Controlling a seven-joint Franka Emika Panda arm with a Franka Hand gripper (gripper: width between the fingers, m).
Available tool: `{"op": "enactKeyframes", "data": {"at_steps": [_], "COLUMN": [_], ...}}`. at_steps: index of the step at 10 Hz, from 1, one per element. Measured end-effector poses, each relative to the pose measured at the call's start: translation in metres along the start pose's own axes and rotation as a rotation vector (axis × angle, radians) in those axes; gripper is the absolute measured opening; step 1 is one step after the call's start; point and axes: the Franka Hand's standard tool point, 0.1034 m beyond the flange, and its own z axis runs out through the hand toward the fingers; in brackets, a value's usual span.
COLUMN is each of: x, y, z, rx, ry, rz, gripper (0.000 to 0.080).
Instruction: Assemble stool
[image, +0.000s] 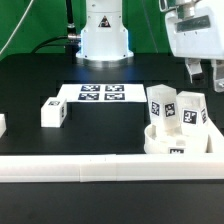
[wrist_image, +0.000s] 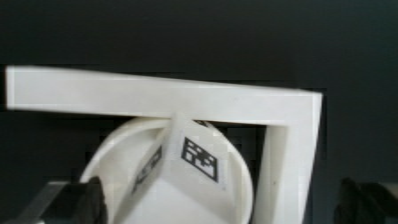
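Observation:
The round white seat disc (image: 178, 143) lies at the exterior view's right, against the front rail. Two white leg blocks with tags stand upright in it, one (image: 160, 108) on the left and one (image: 192, 112) on the right. A third leg block (image: 53, 112) lies loose on the table at the left. My gripper (image: 203, 75) hangs open just above the right leg, touching nothing. In the wrist view the seat disc (wrist_image: 134, 165) and a tagged leg (wrist_image: 199, 158) show between my dark fingers (wrist_image: 71, 203), with my gripper (wrist_image: 217, 208) over them.
The marker board (image: 100, 92) lies in front of the robot base (image: 104, 35). A long white border rail (image: 90, 168) runs along the front, and its corner shows in the wrist view (wrist_image: 267, 105). Another white piece (image: 2, 125) sits at the far left edge.

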Motion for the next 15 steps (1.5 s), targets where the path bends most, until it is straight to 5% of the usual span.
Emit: {"op": "enactKeyframes", "data": {"at_steps": [3, 15], "x": [-0.008, 0.007], "y": [-0.005, -0.002], "z": [-0.005, 0.000], "rx": [-0.075, -0.123], "ry": [0.013, -0.002], "rz": [-0.438, -1.565], "gripper": [0.0649, 0.0649]}}
